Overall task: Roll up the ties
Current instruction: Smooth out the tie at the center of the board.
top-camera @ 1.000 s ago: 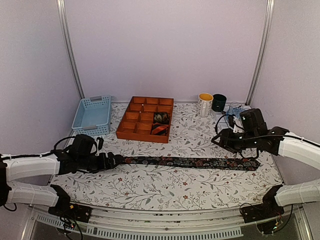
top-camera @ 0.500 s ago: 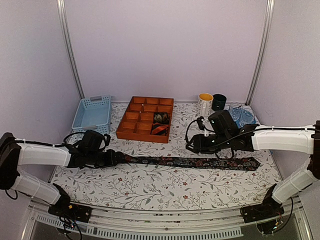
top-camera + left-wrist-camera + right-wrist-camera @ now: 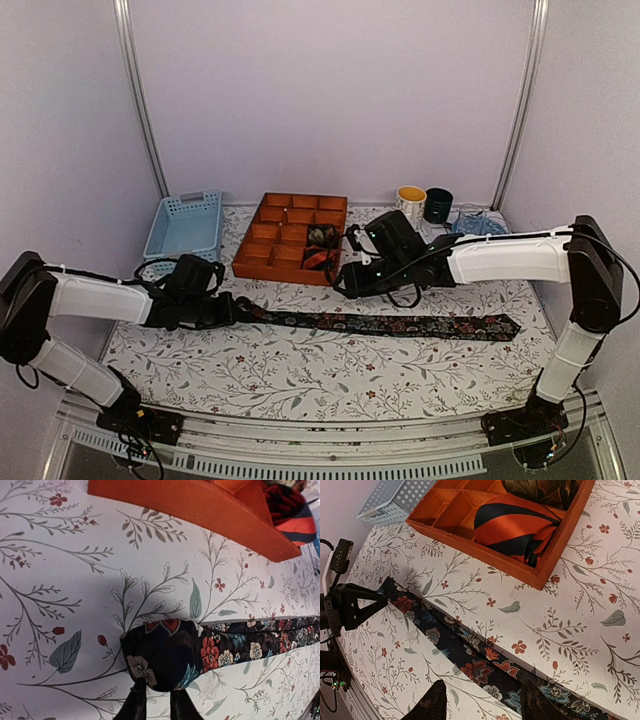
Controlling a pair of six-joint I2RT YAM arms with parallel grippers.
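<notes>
Swung left from the wide end, the right arm now hangs over mid-strip. One tie lies flat, left to right across the bench, just near of the orange tray. The left jaws are slightly parted at its folded narrow end, and the right jaws hover released above it. Rolling looks barely begun; next, that end must be turned over itself.
</notes>
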